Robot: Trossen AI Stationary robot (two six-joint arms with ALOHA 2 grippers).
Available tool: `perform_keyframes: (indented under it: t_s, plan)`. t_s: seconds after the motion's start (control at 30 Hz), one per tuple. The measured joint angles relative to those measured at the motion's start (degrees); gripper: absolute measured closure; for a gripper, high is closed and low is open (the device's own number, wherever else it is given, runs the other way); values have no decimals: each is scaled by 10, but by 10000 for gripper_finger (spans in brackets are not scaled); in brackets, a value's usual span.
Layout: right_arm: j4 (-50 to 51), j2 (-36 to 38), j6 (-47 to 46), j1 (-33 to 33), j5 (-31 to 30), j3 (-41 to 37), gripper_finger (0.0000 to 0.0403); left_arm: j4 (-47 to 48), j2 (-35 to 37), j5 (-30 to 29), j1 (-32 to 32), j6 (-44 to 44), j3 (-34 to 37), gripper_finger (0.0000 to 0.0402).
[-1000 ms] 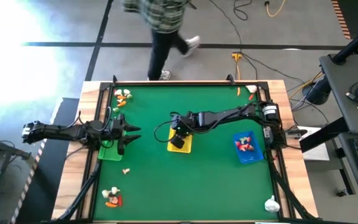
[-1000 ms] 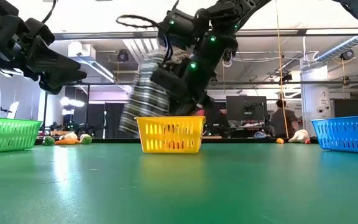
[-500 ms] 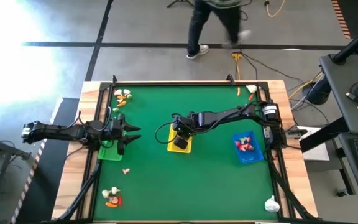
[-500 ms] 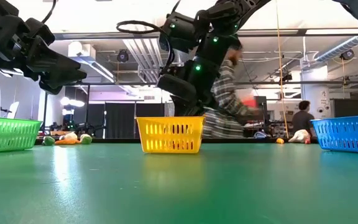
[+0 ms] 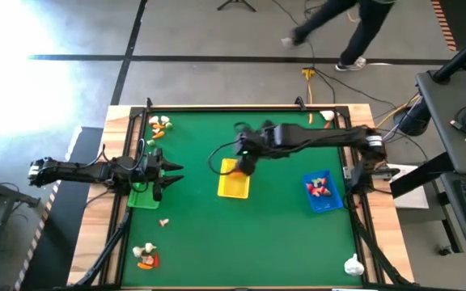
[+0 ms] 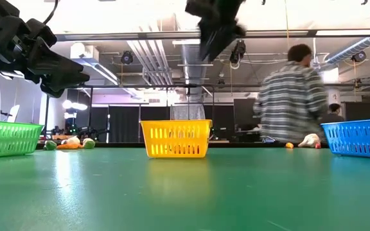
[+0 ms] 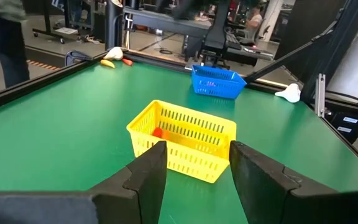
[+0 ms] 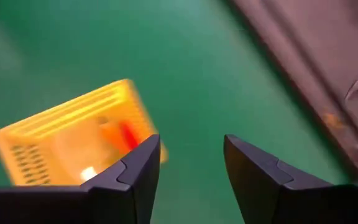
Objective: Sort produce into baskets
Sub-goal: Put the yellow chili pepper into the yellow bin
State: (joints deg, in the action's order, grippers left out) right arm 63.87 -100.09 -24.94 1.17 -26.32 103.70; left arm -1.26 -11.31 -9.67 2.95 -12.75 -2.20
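Yellow basket (image 8: 67, 134) blurred (orange piece (image 8: 118, 134) inside).

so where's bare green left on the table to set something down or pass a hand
The widest bare patch is the near strip below the yellow basket, between the corner pile and the white piece. Also free: the stretch between the green basket and yellow basket. Crowded: the far corner piles, and around the blue basket.
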Motion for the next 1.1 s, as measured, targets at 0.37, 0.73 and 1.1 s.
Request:
perform_keyframes:
  t_s: [0.37,0.73,1.1]
  plan:
    - [263,146,-484,50,-131,-181,205,0,-2,0,0,0,0,243]
    - [-98,234,-412,265,-4,-466,197,0,-2,0,0,0,0,243]
    - [-234,150,-283,467,21,-495,197,0,-2,0,0,0,0,243]
